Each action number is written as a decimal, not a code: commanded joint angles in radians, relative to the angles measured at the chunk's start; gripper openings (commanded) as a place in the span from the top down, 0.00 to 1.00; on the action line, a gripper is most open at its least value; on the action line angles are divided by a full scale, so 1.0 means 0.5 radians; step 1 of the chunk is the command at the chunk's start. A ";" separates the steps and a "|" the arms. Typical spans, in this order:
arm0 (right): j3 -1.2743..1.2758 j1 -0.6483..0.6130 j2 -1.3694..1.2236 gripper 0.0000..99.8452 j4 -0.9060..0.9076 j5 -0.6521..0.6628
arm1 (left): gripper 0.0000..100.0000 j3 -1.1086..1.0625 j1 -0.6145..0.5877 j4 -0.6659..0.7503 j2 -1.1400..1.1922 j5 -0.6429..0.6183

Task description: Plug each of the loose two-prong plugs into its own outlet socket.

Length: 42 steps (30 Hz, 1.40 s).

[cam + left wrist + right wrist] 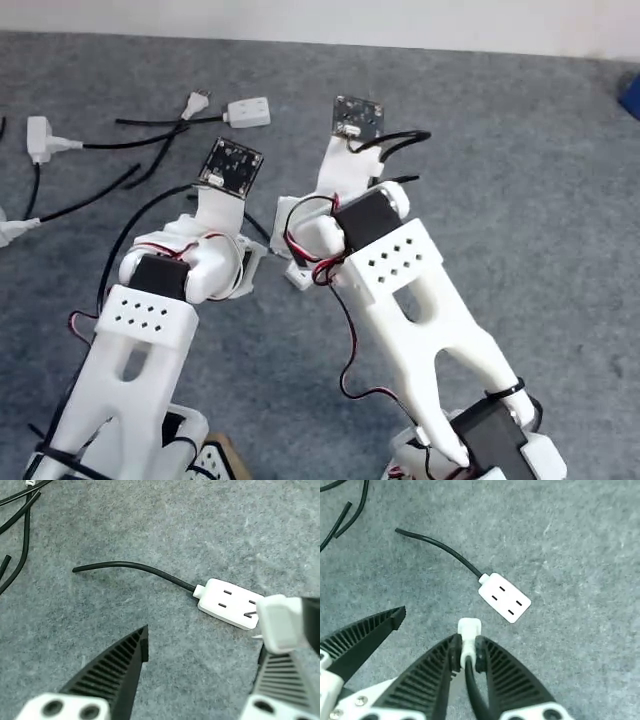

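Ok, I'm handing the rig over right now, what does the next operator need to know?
Left gripper: open, empty, beside the socket.
Right gripper: shut on a plug, just short of the socket, not in.
High view: a second plug lies loose by a second socket.
Done: one plug seen plugged in, far left in the high view.
Left: seat the held plug, then the others.

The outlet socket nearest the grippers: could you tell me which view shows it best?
The right wrist view: the outlet socket lies whole, all four slots visible. In the left wrist view the held plug overlaps one end. In the high view the arms cover that area.
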<state>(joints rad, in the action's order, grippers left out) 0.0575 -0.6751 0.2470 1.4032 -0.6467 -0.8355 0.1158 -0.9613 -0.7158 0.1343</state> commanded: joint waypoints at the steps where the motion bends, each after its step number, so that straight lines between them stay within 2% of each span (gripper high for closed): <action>1: -0.023 -0.032 0.075 0.99 0.026 -0.018 | 0.67 0.002 -0.005 0.031 -0.011 0.012; 4: -0.014 0.051 0.075 0.99 0.023 -0.018 | 0.67 -0.060 -0.091 0.037 -0.017 0.012; 8: -0.011 0.180 0.075 0.99 0.029 -0.040 | 0.67 -0.048 -0.376 0.052 -0.054 -0.003; 13: 0.121 0.180 0.072 0.99 0.020 -0.166 | 0.67 -0.048 -0.621 0.071 -0.256 -0.273; 17: 0.302 0.180 0.072 0.99 -0.051 -0.264 | 0.67 -0.081 -0.717 0.107 -0.333 -0.374; 21: 0.511 0.173 0.072 0.99 -0.278 -0.359 | 0.67 -0.180 -0.726 0.264 -0.324 -0.371; 28: 0.597 0.130 0.072 0.99 -0.493 -0.442 | 0.67 -0.189 -0.729 0.279 -0.327 -0.371; 42: 0.532 0.137 -0.281 0.99 -0.511 -0.552 | 0.67 -0.192 -0.732 0.279 -0.330 -0.371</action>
<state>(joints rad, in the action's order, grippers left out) 0.3583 -0.5999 0.1028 1.1561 -0.9091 -0.9352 -0.2401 -0.8401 -0.8585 -0.0407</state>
